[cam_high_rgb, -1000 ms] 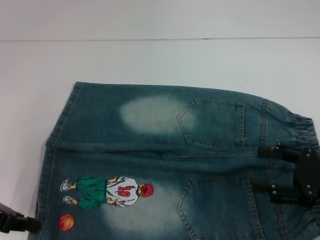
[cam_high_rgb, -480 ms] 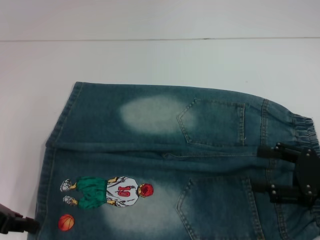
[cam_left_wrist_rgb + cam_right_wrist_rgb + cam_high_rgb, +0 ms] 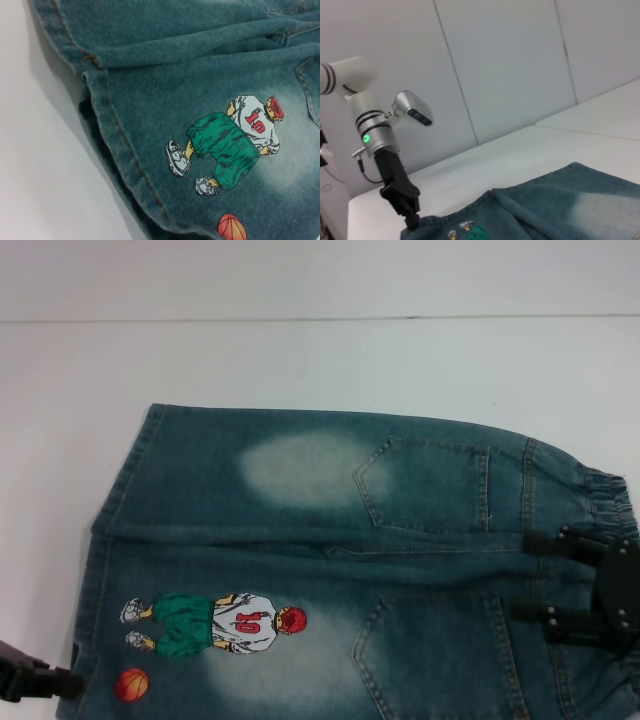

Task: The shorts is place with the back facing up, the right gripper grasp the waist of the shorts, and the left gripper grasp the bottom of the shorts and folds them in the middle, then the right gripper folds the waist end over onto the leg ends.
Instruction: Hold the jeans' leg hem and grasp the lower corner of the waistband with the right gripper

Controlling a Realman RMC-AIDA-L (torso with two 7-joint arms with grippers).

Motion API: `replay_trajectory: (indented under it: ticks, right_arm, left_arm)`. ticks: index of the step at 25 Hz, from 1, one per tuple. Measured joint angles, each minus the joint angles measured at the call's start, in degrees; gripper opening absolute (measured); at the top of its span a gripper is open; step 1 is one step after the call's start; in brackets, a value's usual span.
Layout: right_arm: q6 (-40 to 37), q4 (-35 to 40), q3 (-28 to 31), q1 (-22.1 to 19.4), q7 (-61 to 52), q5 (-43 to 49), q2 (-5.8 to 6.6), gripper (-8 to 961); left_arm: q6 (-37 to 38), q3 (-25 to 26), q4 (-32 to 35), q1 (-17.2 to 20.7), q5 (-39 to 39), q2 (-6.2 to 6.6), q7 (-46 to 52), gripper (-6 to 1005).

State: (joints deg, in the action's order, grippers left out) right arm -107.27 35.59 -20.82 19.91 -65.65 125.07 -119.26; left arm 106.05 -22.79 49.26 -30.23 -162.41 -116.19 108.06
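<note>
The shorts [image 3: 320, 540] lie flat on the white table, back up, with both back pockets showing. The ruffled waist [image 3: 605, 495] is at the right and the stitched leg hems [image 3: 120, 480] at the left. My right gripper [image 3: 522, 577] is open over the denim just inside the waistband, its two fingers spread across the centre seam area. My left gripper [image 3: 70, 682] sits low at the near leg hem, beside the orange ball print [image 3: 132, 684]. The left wrist view shows that hem [image 3: 120, 145] and the number 10 player print [image 3: 230, 142]. The right wrist view shows the left gripper [image 3: 412, 220] pointing down at the hem.
The white table [image 3: 300, 360] stretches beyond the shorts to its far edge, with a pale panelled wall [image 3: 495, 65] behind. Bare tabletop lies to the left of the hems [image 3: 40, 175].
My right gripper has shifted slightly to the right, toward the waistband. My left gripper has closed a little further at the hem. The shorts have not moved.
</note>
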Motion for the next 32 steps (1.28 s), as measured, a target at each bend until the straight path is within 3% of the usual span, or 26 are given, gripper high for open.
replay_trajectory:
  ticks: [10, 16, 25, 32]
  right_arm:
    - [0.90, -0.98, 4.51, -4.44, -2.25, 0.27, 0.67, 889]
    - [2.06, -1.50, 7.20, -10.38, -5.80, 0.45, 1.53, 888]
    - [2.74, -1.09, 9.50, -15.62, -8.77, 0.54, 2.05, 887]
    - [3.65, -0.91, 10.97, -18.49, -13.75, 0.61, 3.36, 887]
  left_arm:
    - [0.75, 0.03, 0.07, 0.30, 0.10, 0.01, 0.50, 49]
    - [1.34, 0.03, 0.27, 0.63, 0.15, 0.00, 0.64, 48]
    - [1.36, 0.02, 0.32, 0.06, 0.18, -0.01, 1.06, 49]
    - [1.38, 0.01, 0.32, -0.09, 0.17, -0.10, 1.14, 48]
